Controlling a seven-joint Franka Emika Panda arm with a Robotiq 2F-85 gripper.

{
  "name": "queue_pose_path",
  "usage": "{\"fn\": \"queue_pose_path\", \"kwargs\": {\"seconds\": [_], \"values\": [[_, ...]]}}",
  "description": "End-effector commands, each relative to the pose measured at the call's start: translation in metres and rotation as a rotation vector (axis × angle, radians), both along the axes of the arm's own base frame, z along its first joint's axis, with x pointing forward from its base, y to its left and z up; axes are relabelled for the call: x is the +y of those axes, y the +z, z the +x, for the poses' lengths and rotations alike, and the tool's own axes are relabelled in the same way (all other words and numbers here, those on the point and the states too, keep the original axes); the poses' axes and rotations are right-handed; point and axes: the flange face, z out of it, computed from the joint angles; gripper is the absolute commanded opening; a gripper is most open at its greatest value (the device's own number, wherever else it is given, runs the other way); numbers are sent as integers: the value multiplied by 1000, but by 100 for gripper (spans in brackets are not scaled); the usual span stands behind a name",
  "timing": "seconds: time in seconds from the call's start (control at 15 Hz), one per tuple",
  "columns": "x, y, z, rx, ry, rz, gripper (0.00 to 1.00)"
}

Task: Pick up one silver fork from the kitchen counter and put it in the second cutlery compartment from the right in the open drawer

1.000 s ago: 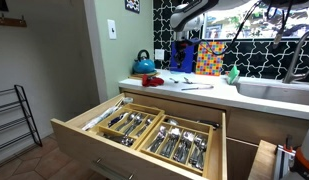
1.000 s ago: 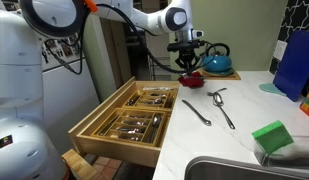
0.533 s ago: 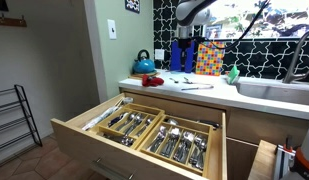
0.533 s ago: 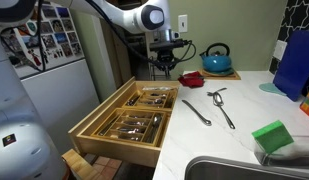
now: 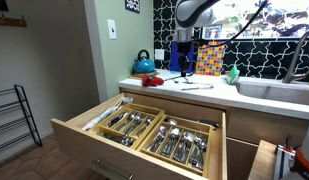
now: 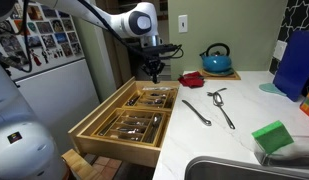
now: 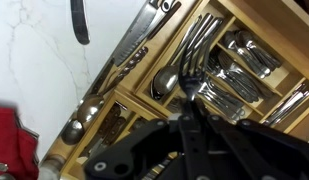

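The wide wooden drawer [image 5: 89, 148] stands open under the pale kitchen counter [image 5: 226, 98]; its two trays hold silver cutlery in narrow cutlery compartments [image 7: 216, 62]. My gripper [image 6: 152, 72] hangs above the middle of the drawer [image 6: 112, 146], off the counter [image 6: 229, 145]. In the wrist view the gripper [image 7: 191, 97] is shut on a slim silver fork [image 7: 190, 86], which is held about level over the compartments. Three more silver utensils [image 6: 197, 111] [image 6: 223, 106] lie on the counter. I cannot tell which compartment is directly beneath the fork.
A red cloth [image 6: 192, 79] and a teal kettle [image 6: 216, 60] stand at the counter's far end. A green sponge [image 6: 274, 137] lies by the sink [image 6: 229, 172]. A blue board [image 6: 294, 60] stands at the wall. A narrower pull-out [image 5: 262, 162] is open beside the drawer.
My gripper has moved from above the utensils on the counter out over the middle of the open drawer, still shut. The utensils on the counter have not moved.
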Motion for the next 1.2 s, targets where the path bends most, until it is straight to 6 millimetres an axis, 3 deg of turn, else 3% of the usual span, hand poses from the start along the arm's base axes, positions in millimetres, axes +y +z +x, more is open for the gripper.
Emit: {"fn": "queue_pose_path", "kwargs": {"seconds": [0.0, 0.27, 0.33, 0.47, 0.8, 1.13], "values": [[2, 0, 0, 2, 18, 0, 8], [3, 0, 0, 3, 37, 0, 8], [3, 0, 0, 3, 38, 0, 3], [14, -7, 1, 24, 152, -28, 3], [44, -43, -6, 85, 426, -31, 3], [56, -86, -43, 155, 681, -29, 3]]}}
